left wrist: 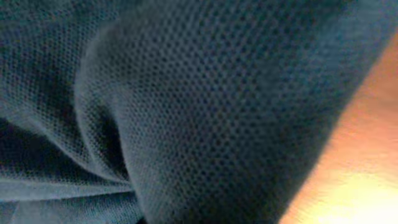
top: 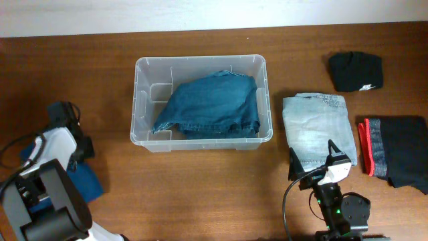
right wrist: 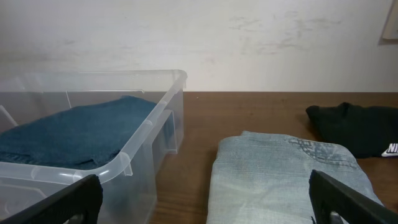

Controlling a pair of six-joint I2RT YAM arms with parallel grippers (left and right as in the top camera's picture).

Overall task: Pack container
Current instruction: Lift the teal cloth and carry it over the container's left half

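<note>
Container at the middle of the tabletop, one denim piece inside

Overhead: the container [top: 200,60] stands at the centre of the tabletop [top: 200,194] with folded dark denim [top: 210,104] in it. Light jeans [top: 317,127] lie at its 3 o'clock.
Left wrist: blue mesh cloth [left wrist: 186,106] fills the view, it seems very near the lens. I cannot tell how the left fingers stand.
Right wrist: the right fingers [right wrist: 348,199] are spread wide and empty over the near edge of the jeans, with the container at 9 o'clock.

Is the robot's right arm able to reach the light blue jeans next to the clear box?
Probably yes. The right pincer is open, and the light blue jeans lie folded right in front of it, with nothing between them.
</note>
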